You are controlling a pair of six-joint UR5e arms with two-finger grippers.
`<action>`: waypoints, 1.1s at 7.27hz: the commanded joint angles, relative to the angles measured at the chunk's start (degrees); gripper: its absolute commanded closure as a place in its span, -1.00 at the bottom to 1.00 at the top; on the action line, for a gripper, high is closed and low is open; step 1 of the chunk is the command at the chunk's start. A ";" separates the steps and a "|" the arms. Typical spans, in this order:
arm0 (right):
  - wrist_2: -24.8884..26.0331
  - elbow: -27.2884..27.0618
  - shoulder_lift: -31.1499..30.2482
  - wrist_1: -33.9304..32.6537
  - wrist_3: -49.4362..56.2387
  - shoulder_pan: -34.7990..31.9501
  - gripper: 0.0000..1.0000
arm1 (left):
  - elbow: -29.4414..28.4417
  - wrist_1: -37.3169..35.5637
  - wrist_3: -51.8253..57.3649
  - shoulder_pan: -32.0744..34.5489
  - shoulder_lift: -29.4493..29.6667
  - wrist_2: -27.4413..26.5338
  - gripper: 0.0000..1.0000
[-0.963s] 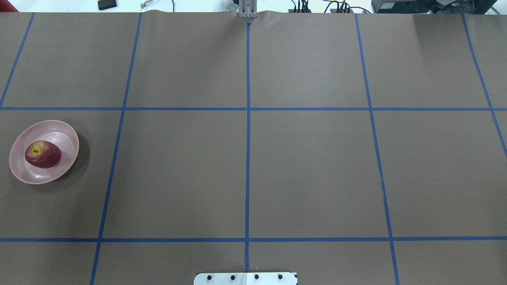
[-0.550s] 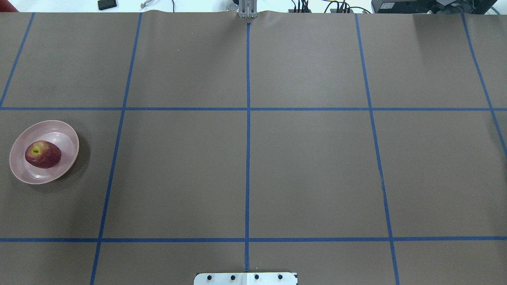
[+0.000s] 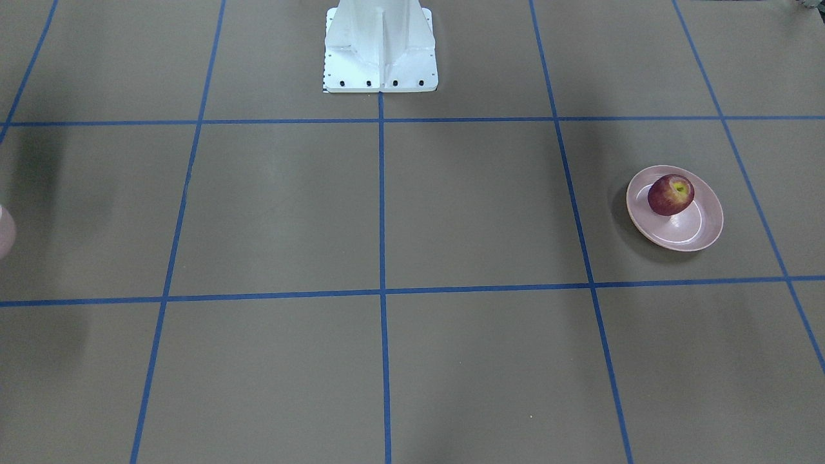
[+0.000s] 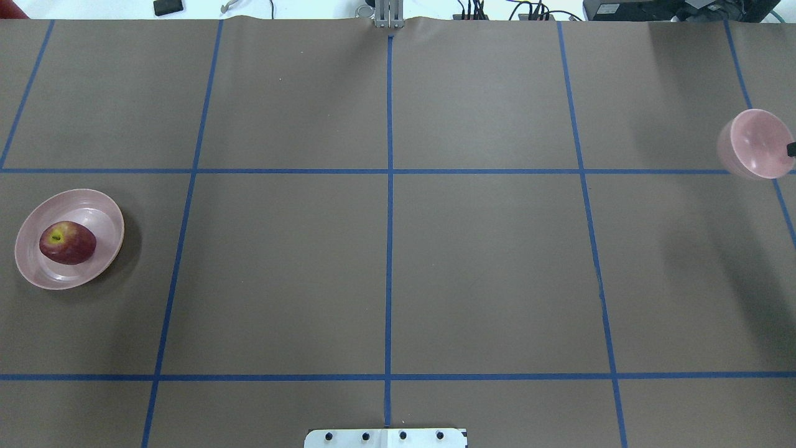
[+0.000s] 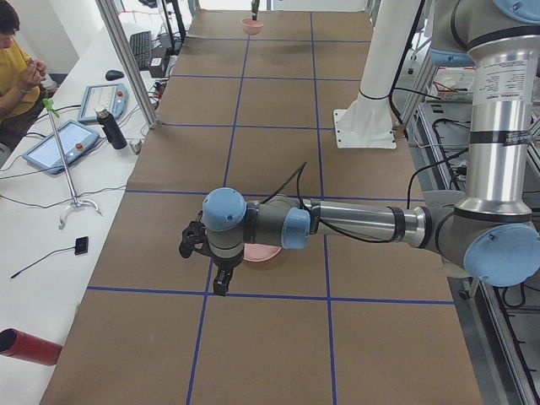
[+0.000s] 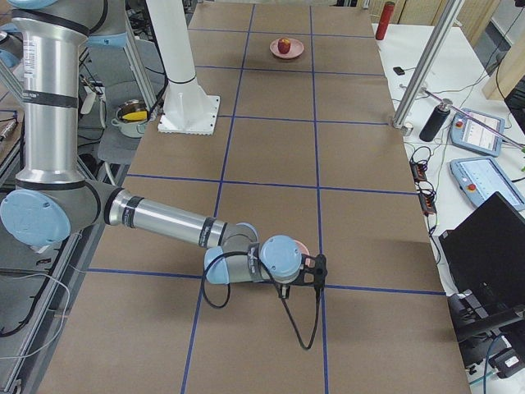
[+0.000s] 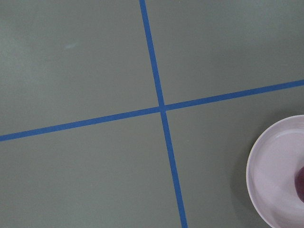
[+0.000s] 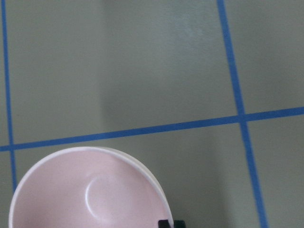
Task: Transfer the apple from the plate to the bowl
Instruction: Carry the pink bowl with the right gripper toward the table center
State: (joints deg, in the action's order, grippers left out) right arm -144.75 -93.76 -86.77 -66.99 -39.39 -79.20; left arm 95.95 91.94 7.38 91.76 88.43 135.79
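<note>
The dark-red apple [image 4: 67,242] lies on the wide pale-pink plate [image 4: 102,211] at the table's left edge; both also show in the front-facing view, the apple [image 3: 671,194] on the plate [image 3: 706,229]. The left wrist view shows the plate's edge [image 7: 275,171] at lower right. My left gripper [image 5: 196,243] hovers by the plate; I cannot tell if it is open. My right gripper [image 8: 170,223] is shut on the rim of the small deep pink bowl [image 8: 85,194]. It holds the bowl [image 4: 752,144] tilted above the table at the far right edge.
The white robot base [image 3: 380,48] stands at the table's near middle edge. Blue tape lines grid the brown table [image 4: 385,249]. An operators' bench with tablets [image 5: 63,143] and a dark bottle [image 5: 108,128] runs along the far side, with a seated person [image 5: 17,67].
The pink bowl, held by my right gripper, has come into the overhead view at the right edge. The apple and plate have not moved.
</note>
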 commanded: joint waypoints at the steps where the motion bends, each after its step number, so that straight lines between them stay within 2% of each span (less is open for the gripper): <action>1: 5.24 -5.11 9.29 -0.16 -19.76 10.94 1.00 | 0.03 0.00 0.00 0.00 -0.01 0.00 -0.96; 4: 17.97 -5.47 21.17 -1.47 -43.69 26.76 1.00 | -0.15 0.00 0.00 0.00 0.08 0.00 -0.96; 5: 21.15 -5.38 28.08 -11.92 -47.76 32.21 1.00 | -0.06 0.00 0.00 0.00 0.08 0.00 -0.96; 6: 26.40 -5.03 35.02 -22.55 -51.36 37.57 1.00 | -0.15 0.00 0.00 0.00 0.08 0.00 -0.96; 7: 31.06 -4.33 37.09 -23.44 -55.66 42.50 1.00 | -0.24 0.00 0.00 0.00 -0.01 0.00 -0.96; 8: 33.46 -2.24 39.29 -23.45 -58.23 45.50 1.00 | -0.32 0.00 0.00 0.00 0.08 0.00 -0.96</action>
State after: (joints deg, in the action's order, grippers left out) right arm -115.42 -97.88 -50.98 -88.48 -93.59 -38.49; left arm 95.72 91.93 7.38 91.76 88.48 135.79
